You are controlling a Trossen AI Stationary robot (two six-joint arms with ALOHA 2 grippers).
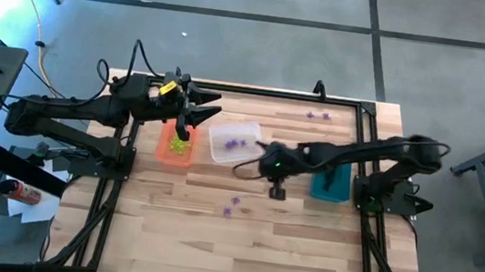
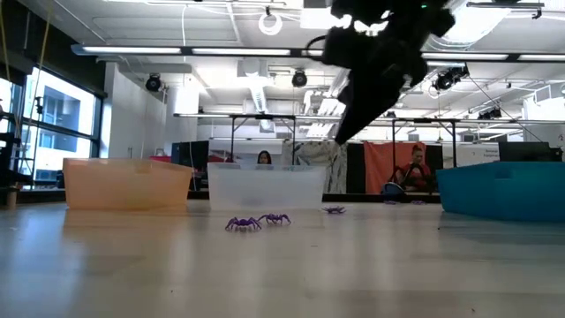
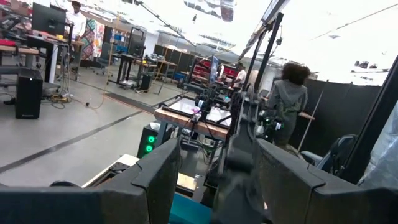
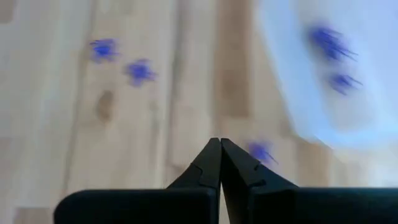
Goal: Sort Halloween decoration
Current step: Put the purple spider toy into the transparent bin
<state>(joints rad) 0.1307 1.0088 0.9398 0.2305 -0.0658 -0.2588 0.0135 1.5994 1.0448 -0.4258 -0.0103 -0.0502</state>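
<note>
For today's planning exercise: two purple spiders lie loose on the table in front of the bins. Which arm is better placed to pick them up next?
Probably the right. Its claw, fingers shut and empty, hangs near the purple spiders. The left claw is over the orange bin, farther away.

We see tiny purple spiders (image 1: 231, 205) loose on the counter (image 1: 257, 248), more in the clear bin (image 1: 234, 142), yellow-green ones (image 1: 177, 147) in the orange bin (image 1: 164, 148).

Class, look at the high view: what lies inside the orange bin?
Inside the orange bin lie small yellow-green spider trinkets. The left hand hangs over its far end and covers part of the inside, so anything beneath it cannot be seen.
</note>
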